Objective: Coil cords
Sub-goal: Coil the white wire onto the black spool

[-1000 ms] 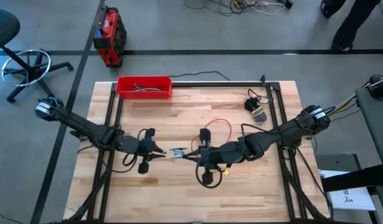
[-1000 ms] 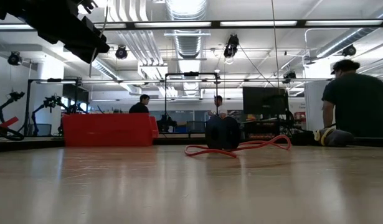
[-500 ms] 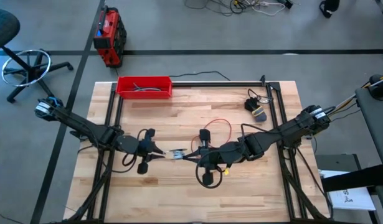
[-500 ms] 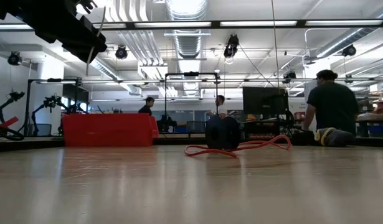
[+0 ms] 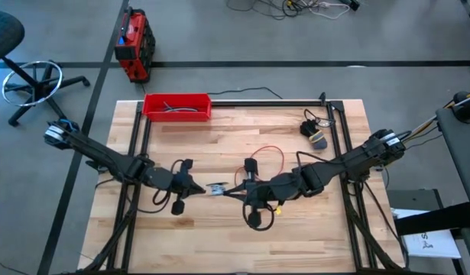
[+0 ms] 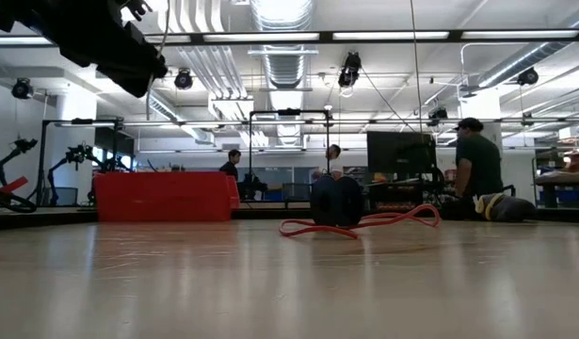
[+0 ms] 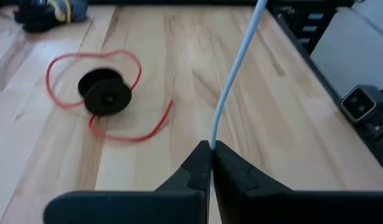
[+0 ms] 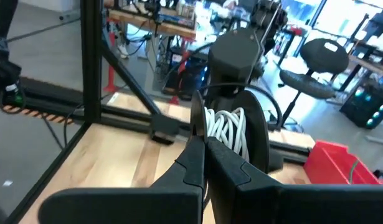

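— Where both arms meet at centre frame, what do the claws hold?
— Left gripper (image 7: pixel 211 148) clenched on the white cord (image 7: pixel 236 68); right gripper (image 8: pixel 202 144) pinched on its black spool (image 8: pixel 250 134); red cord (image 5: pixel 268 158) loose just above centre.

Grippers (image 5: pixel 196 188) meet mid-table – tray (image 5: pixel 177 106) behind, seemingly near the edge.
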Action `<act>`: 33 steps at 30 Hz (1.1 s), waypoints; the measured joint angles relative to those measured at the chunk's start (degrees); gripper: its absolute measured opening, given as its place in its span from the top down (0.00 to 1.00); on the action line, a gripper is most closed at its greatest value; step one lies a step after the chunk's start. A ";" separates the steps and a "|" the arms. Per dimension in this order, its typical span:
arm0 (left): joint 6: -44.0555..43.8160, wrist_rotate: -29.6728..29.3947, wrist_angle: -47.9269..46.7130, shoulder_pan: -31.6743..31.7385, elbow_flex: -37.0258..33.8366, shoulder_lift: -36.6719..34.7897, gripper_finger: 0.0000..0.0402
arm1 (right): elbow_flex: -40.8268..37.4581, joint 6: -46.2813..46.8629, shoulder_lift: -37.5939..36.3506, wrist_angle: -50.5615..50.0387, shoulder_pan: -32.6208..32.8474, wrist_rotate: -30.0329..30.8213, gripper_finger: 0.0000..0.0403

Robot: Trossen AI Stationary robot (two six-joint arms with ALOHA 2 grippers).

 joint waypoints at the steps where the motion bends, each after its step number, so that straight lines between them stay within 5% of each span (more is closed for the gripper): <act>1: 0.50 0.11 1.34 0.00 0.00 0.56 1.00 | -0.01 -0.40 0.22 0.94 -0.09 0.00 1.00; 9: 4.89 0.11 11.10 0.16 0.00 4.79 1.00 | -0.49 -6.75 3.26 12.46 -1.20 -4.63 1.00; 22: 6.27 0.26 13.58 0.20 0.02 4.32 1.00 | -0.51 -14.93 4.38 24.46 -1.45 -7.49 1.00; 33: 11.49 -7.07 18.42 0.20 0.02 4.27 1.00 | -0.44 -8.62 6.56 32.49 -3.61 -26.40 1.00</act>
